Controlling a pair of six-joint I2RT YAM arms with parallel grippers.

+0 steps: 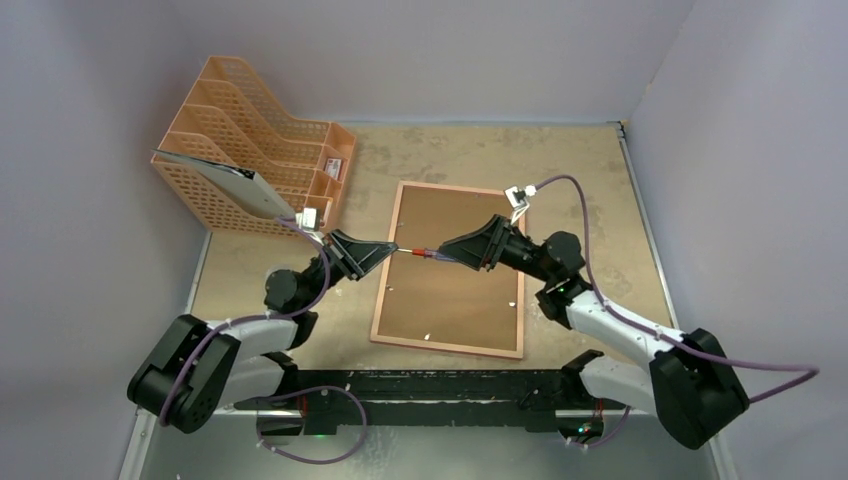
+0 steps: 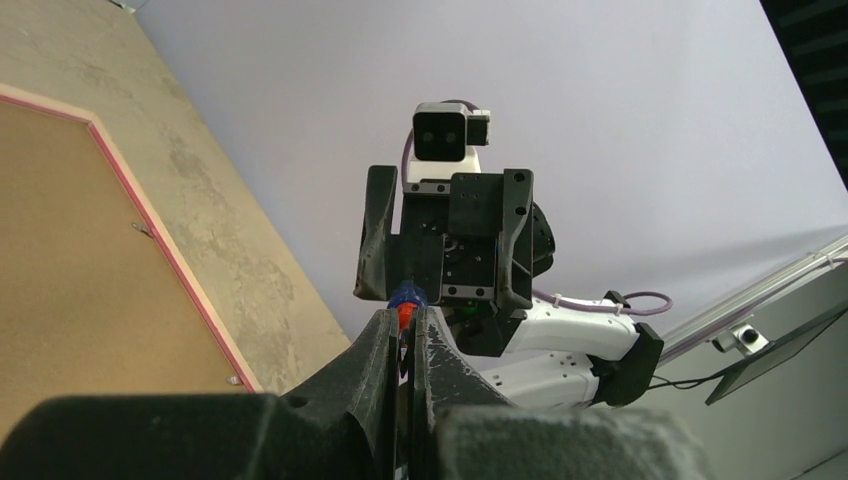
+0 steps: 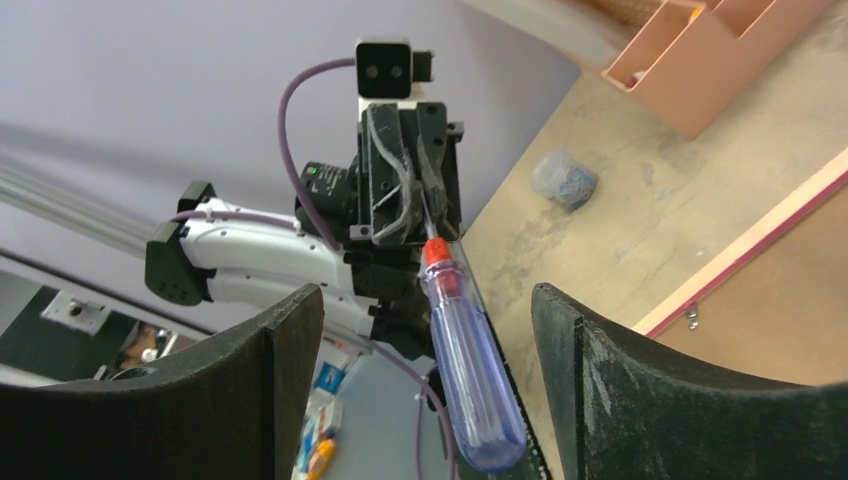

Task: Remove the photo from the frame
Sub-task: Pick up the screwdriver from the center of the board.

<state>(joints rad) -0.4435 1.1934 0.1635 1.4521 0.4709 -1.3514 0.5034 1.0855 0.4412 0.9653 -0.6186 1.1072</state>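
Frame (image 1: 455,305): laid flat at the middle of the table (image 1: 600,200) with its brown back turned up; a thin pink-red rim is seen all round it.
Clips: small metal clips (image 2: 145,230) are seen along the edges of the brown back; how they are turned cannot be told.
Photo: not to be made out in any view, since only the back of the frame is shown.
Left gripper (image 1: 393,248): held above the left edge of the frame, pointed to the right; its fingers are pressed together on the thin metal shaft of a screwdriver (image 3: 470,380).
Screwdriver: carried roughly level in the air over the left part of the frame; a clear blue handle and a red collar are seen, with the handle end turned toward the right arm.
Right gripper (image 1: 447,251): held over the middle of the frame, pointed to the left, facing the left gripper; its fingers are spread wide on either side of the screwdriver handle, and a clear gap is seen on both sides, so the handle is not gripped.
File rack (image 1: 260,140): an orange mesh rack is stood at the far left of the table, well apart from the frame.
Grey sheet (image 1: 215,178): a flat sheet is seen leaning at the near-left side of the rack; what it is cannot be told.
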